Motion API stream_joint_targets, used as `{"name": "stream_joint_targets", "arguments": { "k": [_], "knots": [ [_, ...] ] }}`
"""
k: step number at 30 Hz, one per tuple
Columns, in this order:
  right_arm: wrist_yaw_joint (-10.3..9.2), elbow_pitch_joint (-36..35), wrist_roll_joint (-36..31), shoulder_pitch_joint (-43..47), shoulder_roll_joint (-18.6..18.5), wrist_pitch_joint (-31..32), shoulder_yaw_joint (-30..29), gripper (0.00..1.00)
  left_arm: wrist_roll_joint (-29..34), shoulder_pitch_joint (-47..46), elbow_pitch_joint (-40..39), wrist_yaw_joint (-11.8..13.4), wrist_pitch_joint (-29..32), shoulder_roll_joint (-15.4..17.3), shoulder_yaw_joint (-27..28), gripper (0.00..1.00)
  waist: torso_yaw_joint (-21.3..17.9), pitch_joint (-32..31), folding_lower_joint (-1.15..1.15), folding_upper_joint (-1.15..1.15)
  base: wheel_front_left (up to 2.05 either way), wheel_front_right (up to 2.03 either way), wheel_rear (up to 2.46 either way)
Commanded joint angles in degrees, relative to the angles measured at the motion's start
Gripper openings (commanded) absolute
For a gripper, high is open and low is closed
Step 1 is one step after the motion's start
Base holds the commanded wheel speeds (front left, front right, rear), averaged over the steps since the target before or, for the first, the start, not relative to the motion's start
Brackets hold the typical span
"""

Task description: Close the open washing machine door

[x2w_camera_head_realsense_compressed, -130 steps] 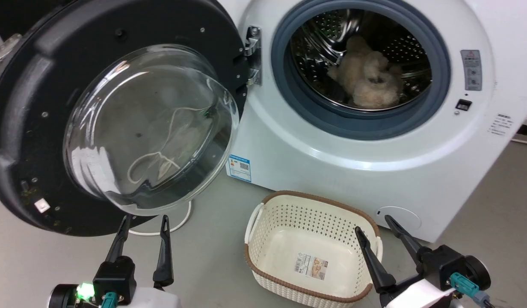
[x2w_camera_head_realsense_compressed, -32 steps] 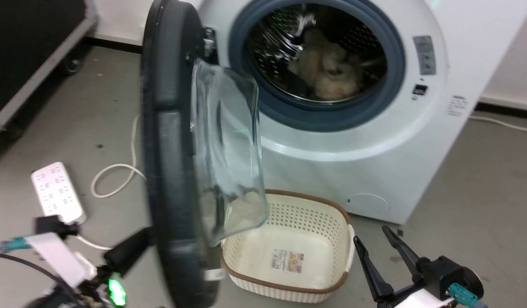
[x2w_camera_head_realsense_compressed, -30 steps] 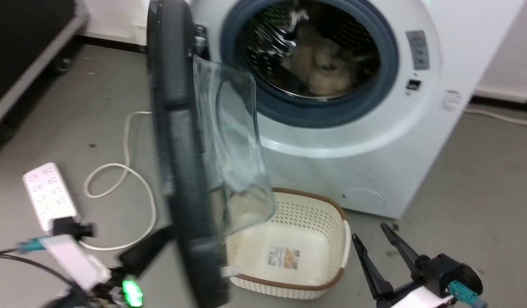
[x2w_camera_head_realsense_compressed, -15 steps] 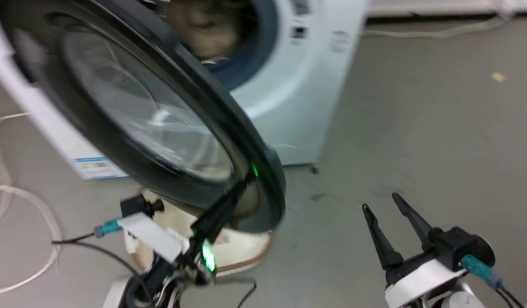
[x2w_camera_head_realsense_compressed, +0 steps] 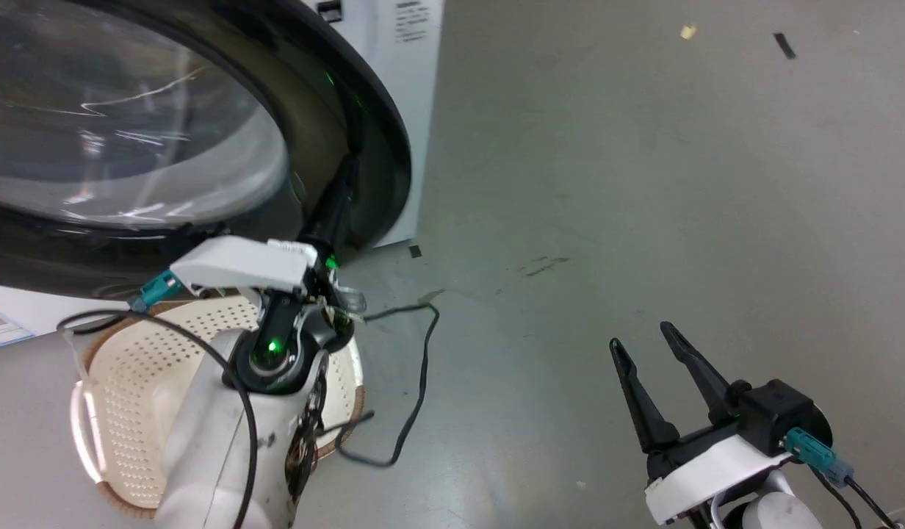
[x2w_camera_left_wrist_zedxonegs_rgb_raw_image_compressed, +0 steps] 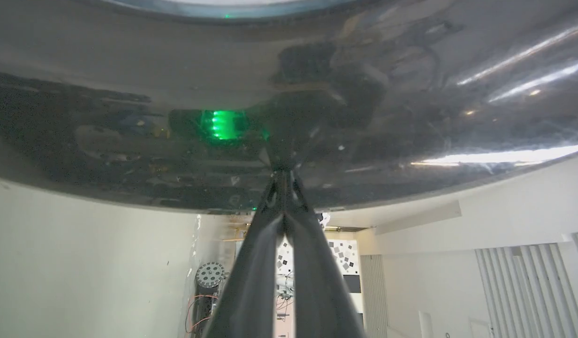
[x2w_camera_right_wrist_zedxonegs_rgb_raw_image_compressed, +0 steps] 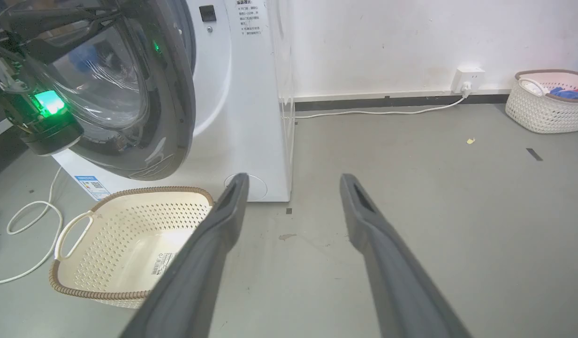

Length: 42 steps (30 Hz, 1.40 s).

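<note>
Washing machine door [x2w_camera_right_wrist_zedxonegs_rgb_raw_image_compressed: 146, 112] ajar, basket [x2w_camera_right_wrist_zedxonegs_rgb_raw_image_compressed: 94, 256] beneath

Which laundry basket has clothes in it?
The basket against the wall, near the socket, holding blue fabric; the basket before the washing machine holds none.

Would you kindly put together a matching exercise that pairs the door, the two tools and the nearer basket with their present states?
Things:
1. door
2. left tool
3. right tool
4. nearer basket

States:
A. open, above bare floor
B. empty of laundry, on the floor in front of the washer
C. ajar, with a gap at the washer's front
D. shut, tips against the black door rim

Pairs: 1-C, 2-D, 3-A, 4-B
</note>
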Motion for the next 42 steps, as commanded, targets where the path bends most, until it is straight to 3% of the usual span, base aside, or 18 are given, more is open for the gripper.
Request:
{"name": "stream_joint_targets", "arguments": {
  "k": [1,6,13,14,15,20,23,29,31,32,38,40,41,42],
  "knots": [
    [0.05,0.0,0.2,-0.9,0.3,-0.2,0.1,1.0,-0.3,-1.6,1.9,-0.4,-1.0,0.1,-0.1,0.0,-0.6,0.3,-0.01,-0.01,0.0,0.0,0.0],
    [0.05,-0.7,0.2,-0.7,0.3,-0.2,-0.4,1.0,0.1,-2.6,4.7,-0.7,-1.3,0.1,-1.5,0.0,1.2,-0.9,-0.01,-0.01,0.0,0.0,0.0],
    [0.05,-3.1,0.3,1.6,-0.7,-0.2,-1.1,1.0,7.9,7.6,-5.5,-0.7,-2.3,2.8,-6.7,0.0,7.9,-5.1,-0.01,-0.01,0.0,0.0,0.0],
    [0.05,-3.5,0.2,2.1,-0.9,-0.2,-1.2,1.0,9.7,9.7,-7.4,-0.7,-3.0,3.7,-7.9,0.79,9.1,-6.0,-0.01,-0.01,0.0,0.0,0.0],
    [0.05,-3.8,0.1,2.7,-1.2,-0.2,-1.3,1.0,12.1,11.7,-9.0,-0.7,-4.3,4.8,-9.1,1.0,10.4,-6.7,-0.01,-0.01,0.0,0.0,0.0],
    [0.05,-5.3,-0.2,4.9,-2.3,-0.2,-2.1,1.0,30.2,19.1,-12.9,-0.7,-15.3,13.3,-16.1,1.0,16.2,-9.9,-0.01,-0.01,0.0,0.0,0.0],
    [0.05,-5.8,-0.6,6.0,-2.6,-0.2,-2.0,1.0,39.8,21.8,-13.1,-0.4,-18.3,15.4,-15.0,1.0,18.9,-11.2,-0.01,-0.01,0.0,0.0,0.0],
    [0.05,-6.7,-1.0,7.7,-2.7,-0.2,-2.3,1.0,65.1,27.8,-22.3,5.3,-18.5,13.4,-3.6,1.0,23.0,-12.7,-0.01,-0.01,0.0,0.0,0.0],
    [0.05,-6.7,-1.2,8.3,-2.7,-0.2,-2.2,1.0,71.0,29.7,-24.8,7.0,-18.6,11.5,-1.3,1.0,24.0,-13.2,-0.01,-0.01,0.0,0.0,0.0],
    [0.05,-6.7,-1.4,9.2,-2.7,-0.2,-2.3,1.0,77.1,32.3,-26.0,7.9,-18.6,9.8,0.6,1.0,25.1,-13.9,-0.01,-0.01,0.0,0.0,0.0],
    [0.05,-6.8,-1.3,9.8,-2.0,-0.1,-2.2,1.0,87.3,35.8,-23.8,9.0,-18.6,10.1,-1.4,1.0,26.3,-14.3,-0.01,-0.01,0.0,0.0,0.0],
    [0.05,-7.0,-0.9,9.5,-2.1,0.2,-1.6,1.0,87.1,36.1,-24.0,9.7,-18.6,8.4,-1.2,1.0,26.8,-14.0,-0.01,-0.01,0.0,0.0,0.0],
    [0.05,-7.2,-0.8,9.3,-2.2,0.3,-1.5,0.84,87.2,36.2,-24.1,10.0,-18.6,7.9,-1.0,1.0,27.1,-13.8,-0.01,-0.01,0.0,0.0,0.0],
    [0.05,-7.4,-0.7,9.0,-2.4,0.5,-1.2,0.47,87.6,36.2,-24.2,10.2,-18.6,7.6,-0.9,1.0,27.4,-13.5,-0.01,-0.01,0.0,0.0,0.0]
  ]
}}
